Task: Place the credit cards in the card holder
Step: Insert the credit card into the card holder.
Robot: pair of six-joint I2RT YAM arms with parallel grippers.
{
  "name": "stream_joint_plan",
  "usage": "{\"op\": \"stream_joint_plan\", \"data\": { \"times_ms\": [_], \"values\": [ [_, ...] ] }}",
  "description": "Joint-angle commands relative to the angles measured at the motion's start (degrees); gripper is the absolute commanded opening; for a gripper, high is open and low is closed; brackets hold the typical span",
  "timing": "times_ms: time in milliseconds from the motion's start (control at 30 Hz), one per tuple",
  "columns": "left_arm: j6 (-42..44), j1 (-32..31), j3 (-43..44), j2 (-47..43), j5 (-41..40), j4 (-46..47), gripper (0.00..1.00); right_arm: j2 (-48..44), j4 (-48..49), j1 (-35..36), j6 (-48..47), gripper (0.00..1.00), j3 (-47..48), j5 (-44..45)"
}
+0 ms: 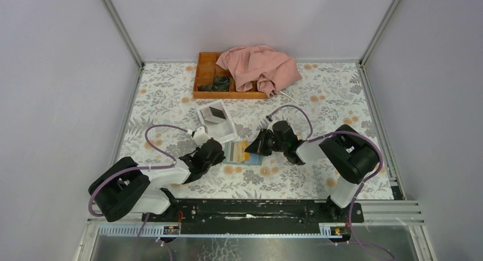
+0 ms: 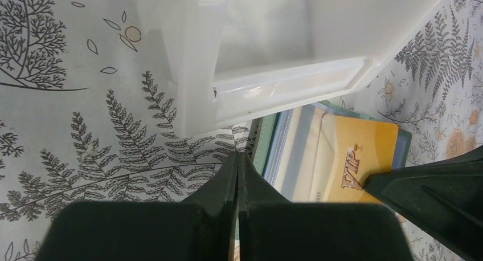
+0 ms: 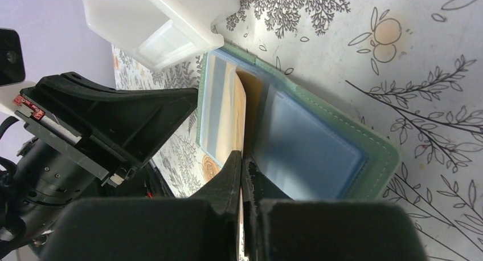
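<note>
1. The card holder (image 3: 319, 153) lies open on the floral table (image 1: 342, 101), touching the near side of the white box (image 2: 273, 39), between the two grippers.
2. An orange card (image 2: 364, 153) rests inside it, partly under a clear pocket.
3. The left gripper (image 2: 238, 164) is pressed together on nothing, at the holder's left edge.
4. The right gripper (image 3: 241, 161) is pressed together, tips at the orange card; whether it pinches the card cannot be told.
5. Far off, a pink cloth (image 1: 259, 67) drapes over an orange tray (image 1: 206, 73).
</note>
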Motion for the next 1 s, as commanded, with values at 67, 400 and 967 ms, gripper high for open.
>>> {"op": "stream_joint_plan", "data": {
  "times_ms": [67, 400, 967],
  "values": [
    [1.43, -0.92, -1.97, 2.67, 3.49, -4.42, 0.0, 1.3, 2.59, 0.48, 1.51, 0.0, -2.08, 1.29],
    [0.78, -3.22, -1.61, 3.91, 3.45, -4.13, 0.0, 2.7, 4.91, 0.48, 4.66, 0.0, -3.39, 2.91],
    [-1.18, -8.25, 0.08, 6.79, 2.46, -3.65, 0.0, 2.46, 3.69, 1.37, 6.2, 0.0, -4.43, 6.29]
  ]
}}
